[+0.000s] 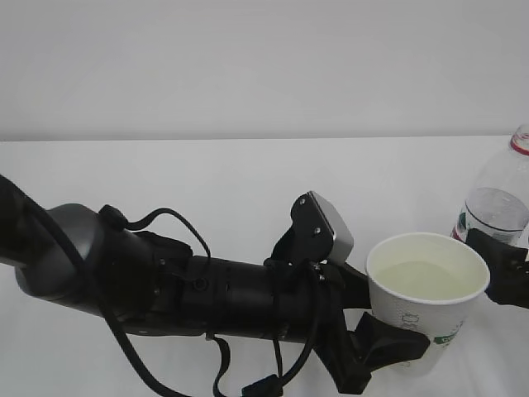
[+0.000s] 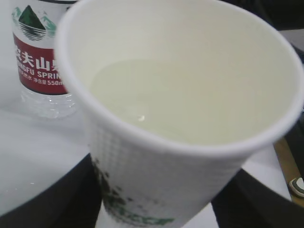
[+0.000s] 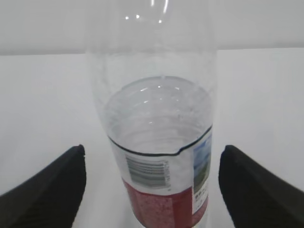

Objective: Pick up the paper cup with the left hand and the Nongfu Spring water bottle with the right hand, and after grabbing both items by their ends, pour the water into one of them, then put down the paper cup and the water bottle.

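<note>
We begin with the table (image 1: 207,174), a plain white surface that carries everything in the scene. Across its near part lies the left hand (image 1: 388,339), a bulky black arm with a grey box module. Its jaws are closed on the lower body of the paper cup (image 1: 427,302), one black finger showing on each side of the cup in the left wrist view.

The Nongfu Spring water bottle (image 1: 498,207) stands upright at the right edge of the exterior view, just behind the cup. The right wrist view shows the right hand (image 3: 152,185) with its jaws spread wide, one on each side of the bottle and clear of it. We judge the bottle released and standing on its own.

The water (image 2: 190,99) fills the lower part of the cup, pale yellowish against the cream lining. The bottle (image 3: 152,142) is partly emptied, its level sitting just above the red label.

We judge the pour complete and the bottle set down. We cannot tell whether the cup base rests on the table. What remains is to release the cup and clear both arms.
</note>
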Controlling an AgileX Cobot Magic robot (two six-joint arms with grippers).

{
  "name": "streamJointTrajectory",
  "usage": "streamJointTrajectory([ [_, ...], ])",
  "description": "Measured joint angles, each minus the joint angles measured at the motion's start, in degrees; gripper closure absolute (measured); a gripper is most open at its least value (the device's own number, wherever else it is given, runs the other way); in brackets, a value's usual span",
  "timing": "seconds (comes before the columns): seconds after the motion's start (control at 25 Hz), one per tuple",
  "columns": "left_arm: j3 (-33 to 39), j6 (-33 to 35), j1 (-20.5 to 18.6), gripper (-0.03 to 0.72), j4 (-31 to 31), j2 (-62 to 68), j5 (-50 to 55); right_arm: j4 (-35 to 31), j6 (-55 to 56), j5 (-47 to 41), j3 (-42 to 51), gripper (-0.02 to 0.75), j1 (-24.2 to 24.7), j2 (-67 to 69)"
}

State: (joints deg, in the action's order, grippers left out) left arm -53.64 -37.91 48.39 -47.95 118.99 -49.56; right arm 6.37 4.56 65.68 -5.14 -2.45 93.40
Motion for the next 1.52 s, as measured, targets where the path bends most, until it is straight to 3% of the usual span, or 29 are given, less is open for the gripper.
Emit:
streamJointTrajectory([
  [0.72,0.0,0.0,-0.6,0.204,0.0,0.0,0.0,-0.7,1.7,0.0,5.4,0.075,0.0,-13.6],
  [1.52,0.0,0.0,-13.7,0.204,0.1,0.0,-0.8,-2.4,2.3,0.0,1.0,0.087,0.0,-14.4],
])
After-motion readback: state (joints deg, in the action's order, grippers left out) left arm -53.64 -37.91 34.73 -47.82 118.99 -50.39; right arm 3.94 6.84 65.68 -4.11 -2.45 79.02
